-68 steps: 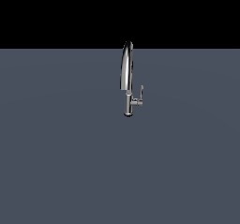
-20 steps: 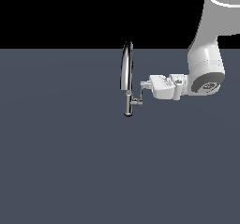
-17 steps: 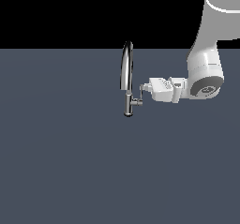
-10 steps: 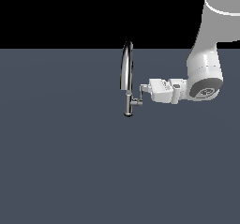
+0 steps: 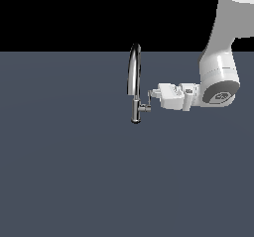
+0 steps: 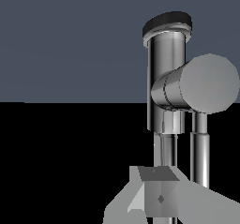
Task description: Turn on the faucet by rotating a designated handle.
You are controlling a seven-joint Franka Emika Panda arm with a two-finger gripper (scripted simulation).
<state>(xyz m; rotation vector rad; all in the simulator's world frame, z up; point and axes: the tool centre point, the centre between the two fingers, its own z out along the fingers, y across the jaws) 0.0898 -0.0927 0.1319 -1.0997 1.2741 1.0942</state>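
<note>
Faucet (image 5: pixel 134 82), slim chrome gooseneck, thin side handle (image 5: pixel 148 99) beside the gripper (image 5: pixel 155 95), jaws' state unclear

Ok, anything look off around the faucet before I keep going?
Nothing stands out. The faucet stands upright and intact on the grey surface, its handle looks undamaged, and the end effector sits level beside it. No spills or debris.

Faucet (image 6: pixel 165 78) stem filling the frame close up; handle (image 6: pixel 200 143) lever projecting from the round-ended stub. Grey gripper (image 6: pixel 159 197) fingertip sitting just before them; jaw state unclear.
</note>
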